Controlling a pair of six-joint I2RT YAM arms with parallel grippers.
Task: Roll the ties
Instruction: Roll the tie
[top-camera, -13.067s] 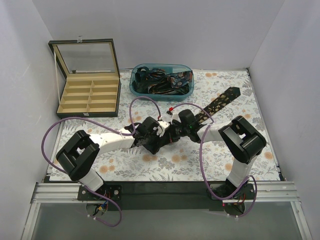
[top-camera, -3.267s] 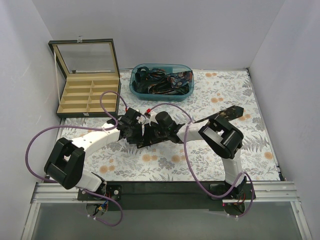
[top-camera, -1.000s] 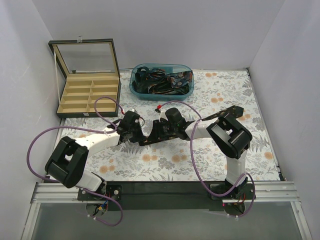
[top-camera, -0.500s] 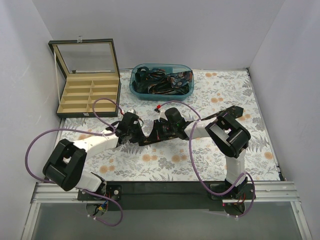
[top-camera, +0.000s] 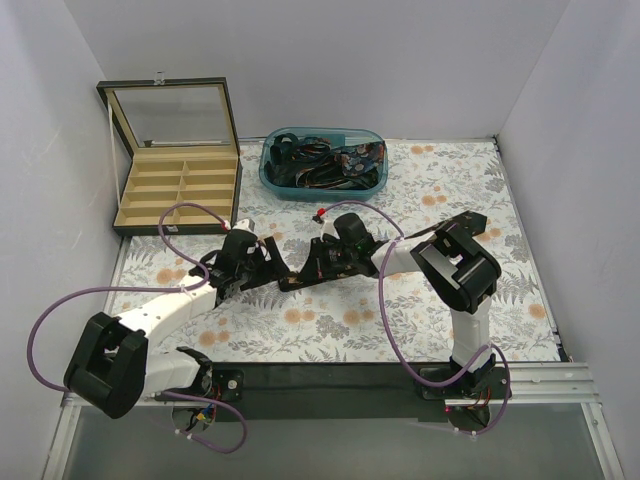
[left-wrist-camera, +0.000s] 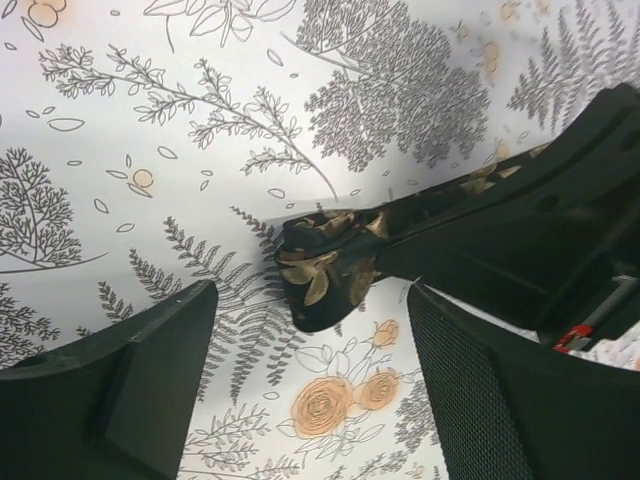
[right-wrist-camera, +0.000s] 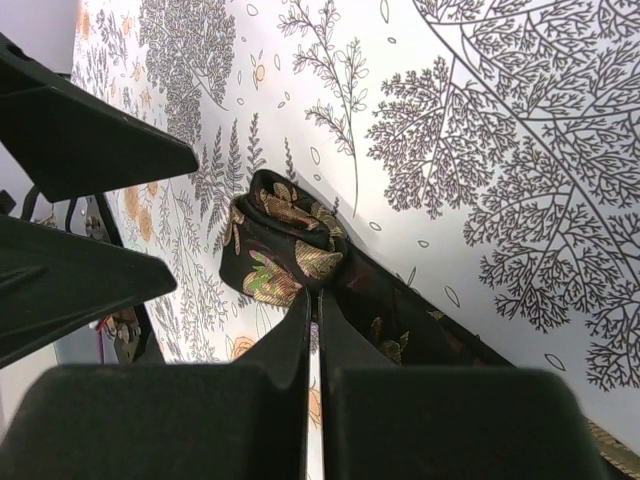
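Observation:
A dark tie with gold-leaf patterning lies across the floral cloth, its wide end (top-camera: 468, 222) at the right behind the right arm. Its other end is wound into a small roll (left-wrist-camera: 322, 262) (right-wrist-camera: 278, 250). My right gripper (right-wrist-camera: 312, 322) (top-camera: 298, 277) is shut, its tips pinching the tie at the roll's edge. In the left wrist view my left gripper (left-wrist-camera: 312, 385) (top-camera: 262, 266) stands open a little short of the roll, not touching it. More ties are heaped in the teal bin (top-camera: 268, 172) at the back.
A wooden compartment box (top-camera: 176, 196) with its glass lid raised stands at the back left. Purple cables loop over both arms. The two wrists sit close together mid-table, and the left fingers (right-wrist-camera: 85, 150) loom beside the roll in the right wrist view.
My left gripper has opened, let go of the roll and drawn back to the left. My right gripper is still closed on the tie at the roll.

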